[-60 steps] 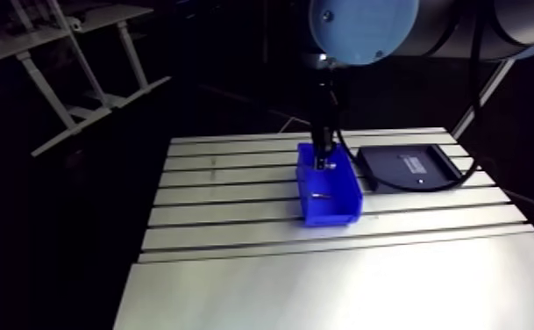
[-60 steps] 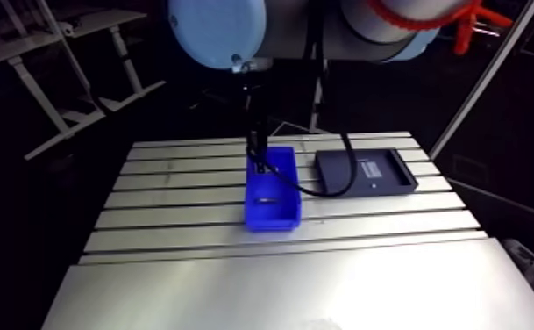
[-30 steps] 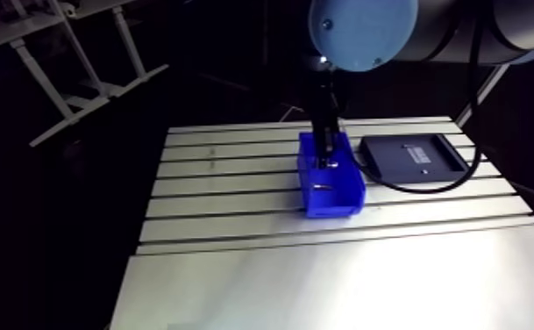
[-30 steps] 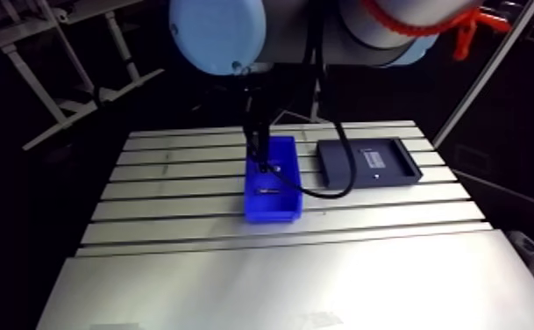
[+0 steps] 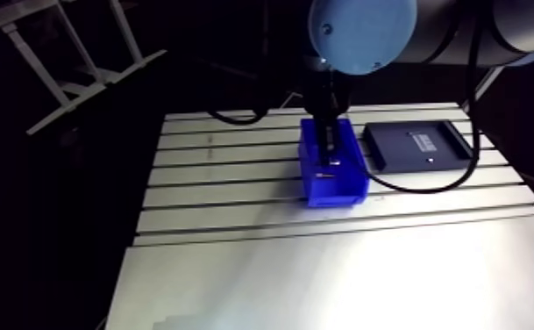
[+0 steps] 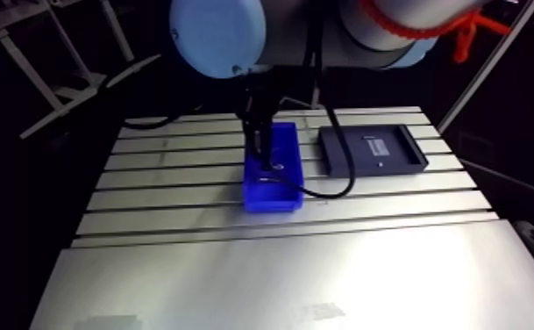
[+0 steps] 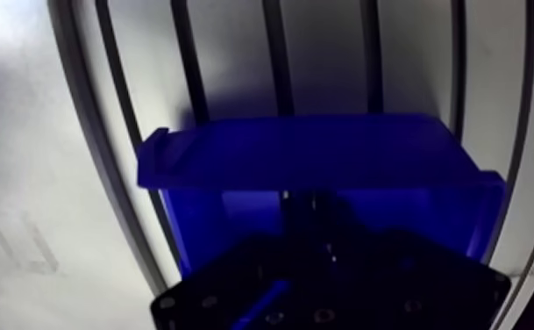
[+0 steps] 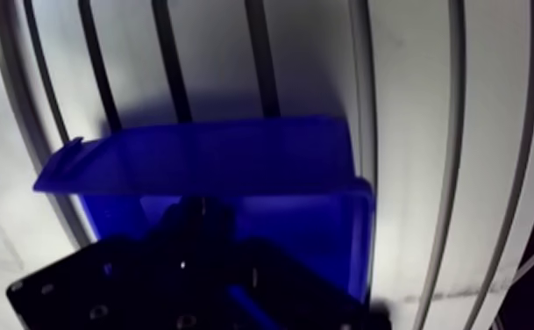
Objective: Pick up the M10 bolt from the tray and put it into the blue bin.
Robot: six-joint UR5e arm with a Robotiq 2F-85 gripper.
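Note:
The blue bin (image 5: 332, 190) stands mid-table, and its near wall (image 7: 323, 149) crosses the middle of the wrist view. My gripper (image 5: 326, 161) hangs straight down into the bin from the wrist above. In the wrist view its dark body covers the bin's floor, so I cannot see what it holds. A small pale piece, maybe the bolt (image 5: 323, 175), lies on the bin floor just under the gripper tip. The black tray (image 5: 417, 145) sits to the right of the bin, and I make out no bolt on it.
The slotted aluminium table (image 5: 235, 175) runs left of the bin. A smooth plate (image 5: 323, 281) covers its front part. The table's left edge drops off into darkness.
The whole arm view has shifted with the camera. Relative to the bin, my gripper has come lower and closer to the pale piece on the floor.

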